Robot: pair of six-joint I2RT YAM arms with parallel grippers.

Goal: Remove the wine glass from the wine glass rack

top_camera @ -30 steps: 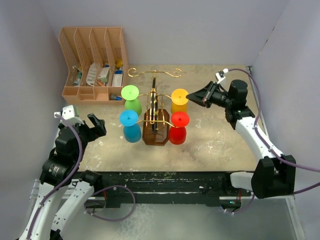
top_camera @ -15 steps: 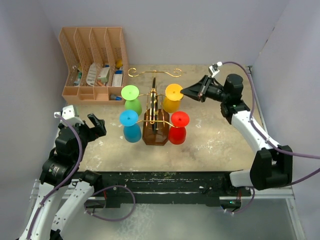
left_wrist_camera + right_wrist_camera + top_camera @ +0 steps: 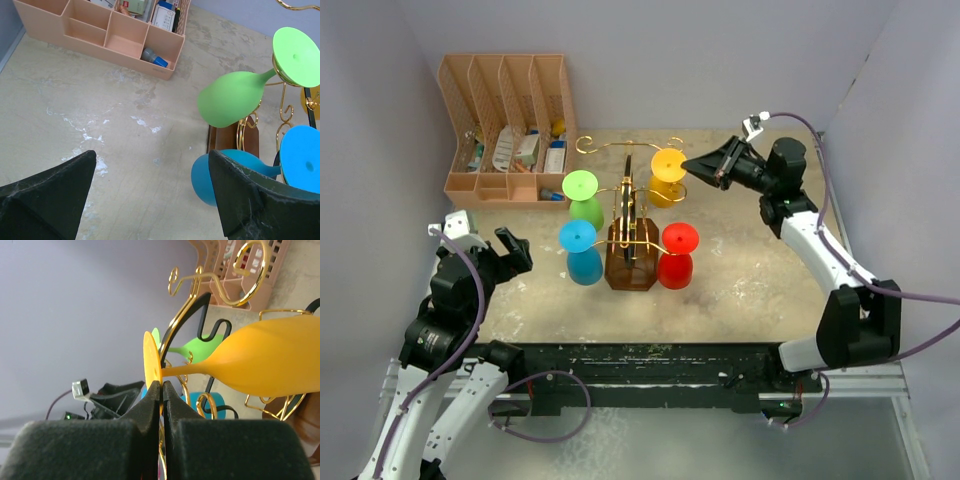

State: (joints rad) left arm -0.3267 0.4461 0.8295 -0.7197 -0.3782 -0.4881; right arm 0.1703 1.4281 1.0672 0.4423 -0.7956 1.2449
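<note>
The wine glass rack (image 3: pixel 628 215), gold wire arms on a dark brown wooden base, stands mid-table. Green (image 3: pixel 582 197), blue (image 3: pixel 582 252) and red (image 3: pixel 677 256) glasses hang on it. My right gripper (image 3: pixel 688 166) is shut on the foot rim of the yellow wine glass (image 3: pixel 665 178) and holds it lifted by the rack's upper right arm; in the right wrist view (image 3: pixel 161 385) the jaws pinch the yellow foot (image 3: pixel 151 369), bowl (image 3: pixel 272 362) to the right. My left gripper (image 3: pixel 510 250) is open and empty at the near left; in its wrist view (image 3: pixel 150 190) the green (image 3: pixel 230 97) and blue (image 3: pixel 212 177) glasses lie right of it.
A peach slotted file organiser (image 3: pixel 505 130) with small items stands at the back left. Grey walls close in on the left, back and right. A black rail (image 3: pixel 640 365) runs along the table's near edge.
My right gripper has closed on the yellow glass's foot and carried the glass up and toward the back, off its earlier hanging spot. The left arm has not moved.
</note>
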